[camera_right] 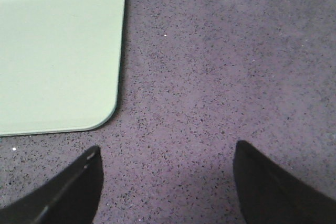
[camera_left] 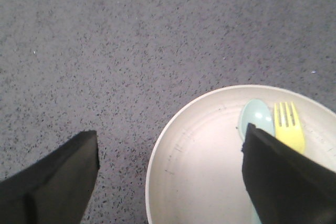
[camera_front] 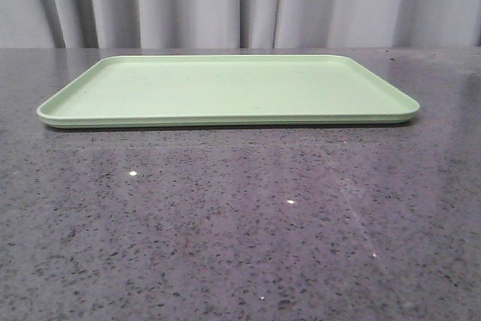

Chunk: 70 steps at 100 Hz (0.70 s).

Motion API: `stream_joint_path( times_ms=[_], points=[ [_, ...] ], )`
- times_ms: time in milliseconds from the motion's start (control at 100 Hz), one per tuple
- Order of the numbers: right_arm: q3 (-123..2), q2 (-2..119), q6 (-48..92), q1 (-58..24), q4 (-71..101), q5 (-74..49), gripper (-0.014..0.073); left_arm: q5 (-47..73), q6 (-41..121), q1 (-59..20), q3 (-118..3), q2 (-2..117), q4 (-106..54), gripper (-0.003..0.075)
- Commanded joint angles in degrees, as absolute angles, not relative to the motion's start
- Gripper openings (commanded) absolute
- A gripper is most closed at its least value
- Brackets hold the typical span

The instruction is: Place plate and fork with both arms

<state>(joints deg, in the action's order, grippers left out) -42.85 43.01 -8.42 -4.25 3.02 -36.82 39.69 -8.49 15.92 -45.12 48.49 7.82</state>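
Observation:
In the left wrist view the cream-pinkish plate (camera_left: 205, 166) lies on the dark speckled table, and the yellow fork (camera_left: 289, 127) lies in it next to a pale blue spoon-like utensil (camera_left: 256, 118). My left gripper (camera_left: 170, 156) is open above the plate's rim, one finger over the bare table and the other over the plate, covering part of both utensils. My right gripper (camera_right: 167, 169) is open and empty above bare table, beside a corner of the green tray (camera_right: 58, 56). Neither the plate, the fork nor the grippers show in the front view.
The flat light-green tray (camera_front: 225, 88) lies at the far middle of the dark speckled table (camera_front: 240, 216), with nothing on it. Grey curtains hang behind the table.

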Motion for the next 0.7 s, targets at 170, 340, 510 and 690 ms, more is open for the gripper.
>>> stream_joint_path(
  times_ms=[170,340,510,690],
  points=[
    [-44.90,43.05,-7.92,-4.34,2.74,-33.42,0.0526,35.93,-9.40,21.08,-47.02,56.59,5.35,0.0552],
    [-44.90,43.05,-7.92,-4.34,2.69,-33.42,0.0526,35.92,-9.40,21.08,-47.02,61.74,5.08,0.0552],
    [-44.90,43.05,-7.92,-4.34,2.69,-33.42,0.0526,36.03,-9.40,21.08,-47.02,65.83,4.96,0.0547],
    [-44.90,43.05,-7.92,-4.34,2.69,-33.42,0.0526,36.16,-9.40,21.08,-47.02,69.02,4.96,0.0514]
  ],
)
